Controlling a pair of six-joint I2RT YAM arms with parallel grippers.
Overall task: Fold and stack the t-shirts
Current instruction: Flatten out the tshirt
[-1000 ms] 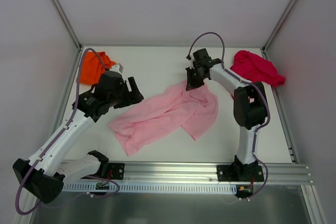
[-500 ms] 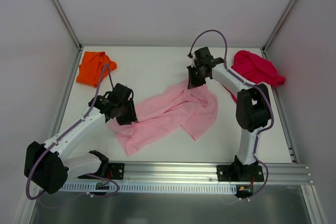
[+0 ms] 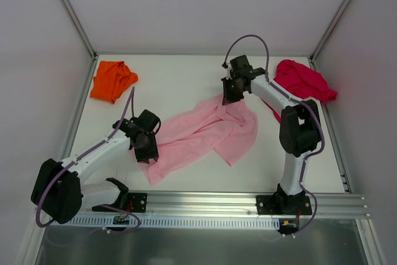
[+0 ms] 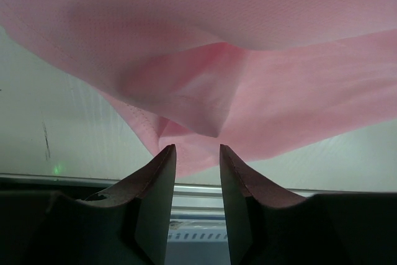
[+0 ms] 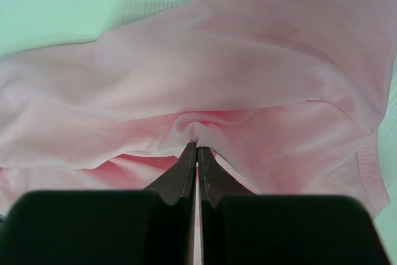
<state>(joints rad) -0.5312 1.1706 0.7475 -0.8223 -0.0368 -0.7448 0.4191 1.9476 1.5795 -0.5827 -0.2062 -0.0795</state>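
The pink t-shirt (image 3: 205,133) lies rumpled across the middle of the white table (image 3: 180,85), stretched from 8 o'clock to 1 o'clock. The crimson t-shirt (image 3: 304,80) is bunched at the table's 2 o'clock corner and the orange t-shirt (image 3: 111,79) at 10 o'clock. The right gripper (image 5: 197,147) is closed tight, pinching a pucker at the pink cloth's 1 o'clock end. The left gripper (image 4: 197,150) sits at its 8 o'clock edge, jaws narrowly parted, clamping nothing.
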